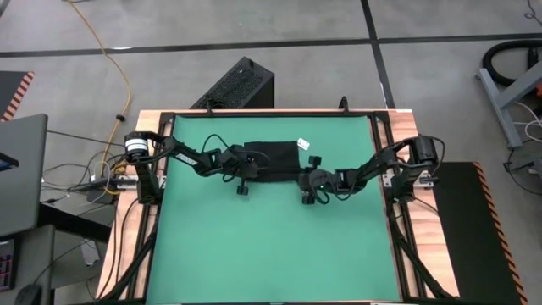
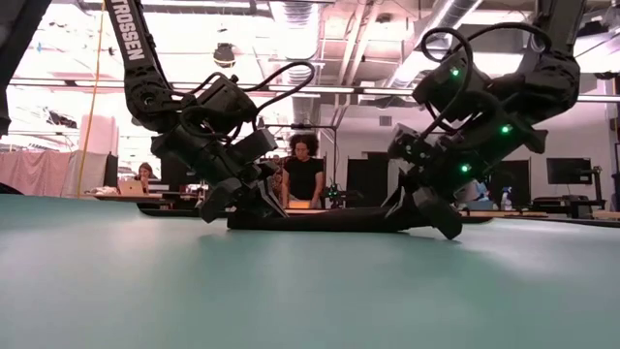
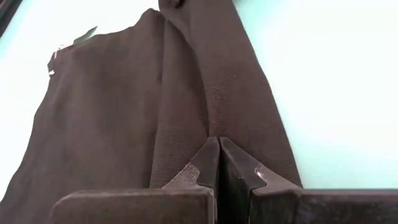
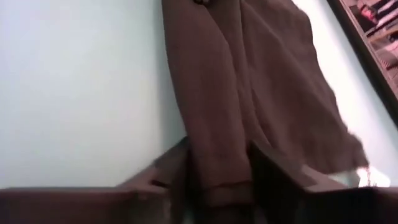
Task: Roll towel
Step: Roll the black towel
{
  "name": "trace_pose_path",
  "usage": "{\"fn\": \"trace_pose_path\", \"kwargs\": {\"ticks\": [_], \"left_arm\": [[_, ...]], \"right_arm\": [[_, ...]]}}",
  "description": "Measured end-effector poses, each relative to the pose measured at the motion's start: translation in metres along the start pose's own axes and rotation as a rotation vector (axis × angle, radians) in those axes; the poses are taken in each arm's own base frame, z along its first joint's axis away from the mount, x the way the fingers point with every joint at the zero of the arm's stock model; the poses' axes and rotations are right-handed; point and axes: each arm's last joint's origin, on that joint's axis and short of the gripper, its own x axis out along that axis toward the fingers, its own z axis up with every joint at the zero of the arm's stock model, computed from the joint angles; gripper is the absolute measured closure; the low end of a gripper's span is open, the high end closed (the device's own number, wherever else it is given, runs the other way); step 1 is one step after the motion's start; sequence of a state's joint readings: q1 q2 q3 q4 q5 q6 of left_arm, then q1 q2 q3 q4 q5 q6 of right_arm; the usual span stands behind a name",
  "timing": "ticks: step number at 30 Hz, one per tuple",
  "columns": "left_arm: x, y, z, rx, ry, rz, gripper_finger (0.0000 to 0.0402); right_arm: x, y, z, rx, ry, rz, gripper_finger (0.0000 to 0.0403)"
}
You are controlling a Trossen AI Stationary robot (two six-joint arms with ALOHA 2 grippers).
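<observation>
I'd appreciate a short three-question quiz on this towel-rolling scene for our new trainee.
1. True or false: the towel hangs in the air, clear of the green mat.
2. The rolled fold of the towel sits between the fingers of which gripper? A) left gripper B) right gripper
3. What small pale thing shows at one edge of the towel?

Key:
1. False; it lies on the mat.
2. B; the left gripper's fingers are shut together at the towel's end.
3. A white tag.

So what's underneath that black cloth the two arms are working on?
Only the green mat shows around the towel, which lies right on it. Whatever the cloth covers is hidden; nothing bulges. The left gripper and right gripper sit at its ends.
</observation>
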State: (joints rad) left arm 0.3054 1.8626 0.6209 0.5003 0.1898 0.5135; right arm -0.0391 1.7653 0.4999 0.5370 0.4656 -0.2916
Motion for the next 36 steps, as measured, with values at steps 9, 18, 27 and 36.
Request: {"fn": "trace_pose_path", "kwargs": {"ticks": [9, 18, 27, 36], "left_arm": [[0.001, -0.007, 0.003, -0.023, -0.011, -0.031, 0.0401], [0.005, -0.033, 0.016, 0.019, -0.046, -0.138, 0.0401], [0.006, -0.066, 0.028, 0.078, -0.068, -0.224, 0.0401], [0.006, -0.076, 0.032, 0.071, -0.070, -0.252, 0.0401]], "right_arm": [[-0.006, 0.002, 0.002, 0.144, 0.010, 0.061, 0.0380], [-0.053, 0.000, 0.048, 0.322, 0.038, 0.410, 0.0383], [-0.037, -0.014, 0.077, 0.419, 0.195, 0.545, 0.0383], [-0.005, -0.035, 0.081, 0.461, 0.323, 0.528, 0.0383]]}}
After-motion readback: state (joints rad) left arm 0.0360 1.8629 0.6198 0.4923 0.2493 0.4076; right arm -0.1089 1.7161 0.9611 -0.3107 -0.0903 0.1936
